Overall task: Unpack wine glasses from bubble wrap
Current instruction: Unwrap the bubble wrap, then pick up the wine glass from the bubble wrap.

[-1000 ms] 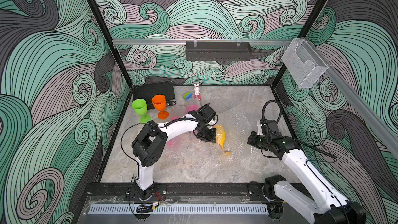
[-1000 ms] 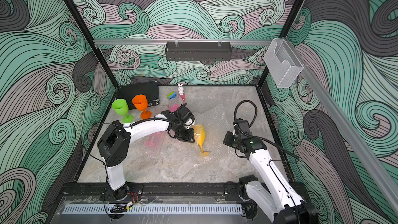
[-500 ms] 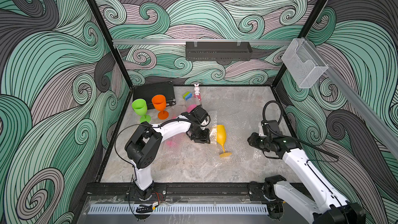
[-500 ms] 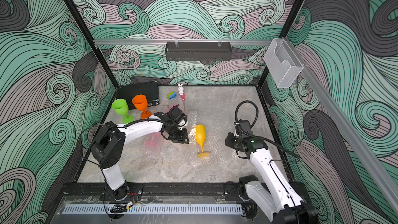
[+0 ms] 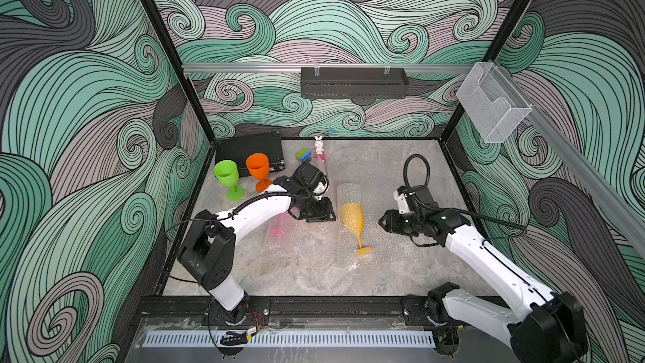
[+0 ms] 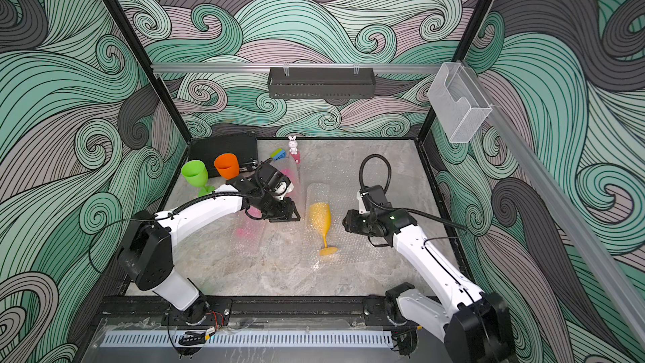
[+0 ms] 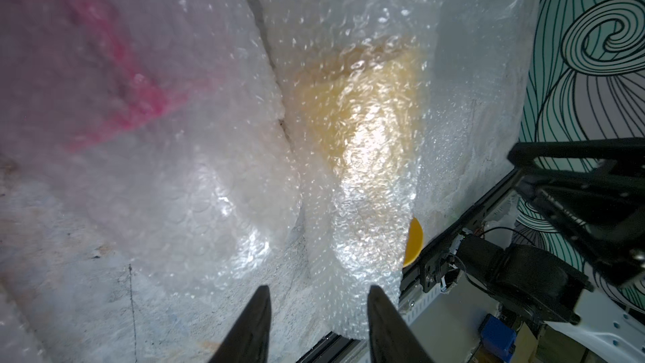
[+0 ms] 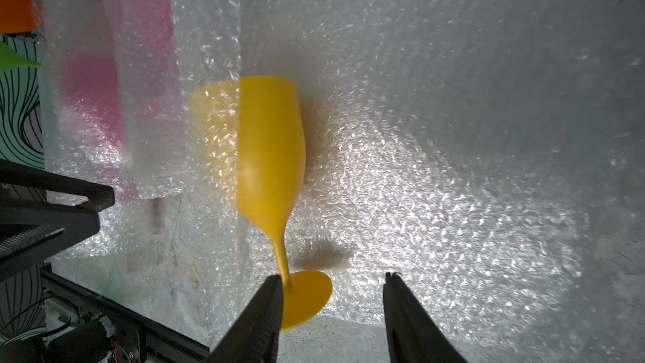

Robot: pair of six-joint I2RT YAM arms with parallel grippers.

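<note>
Floor read as a clock, 6 at the near rail, 12 at the back wall.

- Centre: yellow goblet (image 5: 352, 219) lies on its side on a flattened bubble wrap sheet (image 5: 389, 240). Its foot points to 6, its bowl to 12. The stem and foot are bare. A curled flap of wrap (image 5: 348, 192) covers the rim end and one side of the bowl, which the right wrist view shows plainly (image 8: 270, 148).
- 3 o'clock of the goblet: right gripper (image 5: 383, 221), low over the sheet, jaws apart, nothing between them. It is near the bowl but not touching.
- 9 o'clock of the goblet: left gripper (image 5: 328, 216), jaws parted and empty, just beside the flap's edge (image 7: 363, 239).
- 8 to 9 o'clock, partly under the left forearm: a pink goblet in a roll of bubble wrap (image 5: 279, 230). A second wrapped pink shape (image 8: 139, 12) lies beyond it, blurred.
- 10 to 11 o'clock: lime green goblet (image 5: 227, 176) and orange goblet (image 5: 258, 167), upright, unwrapped, side by side.
- Behind them: black case (image 5: 251, 146).
- 12 o'clock: green-and-blue block (image 5: 303, 155) and white rabbit figurine (image 5: 318, 144).
</note>
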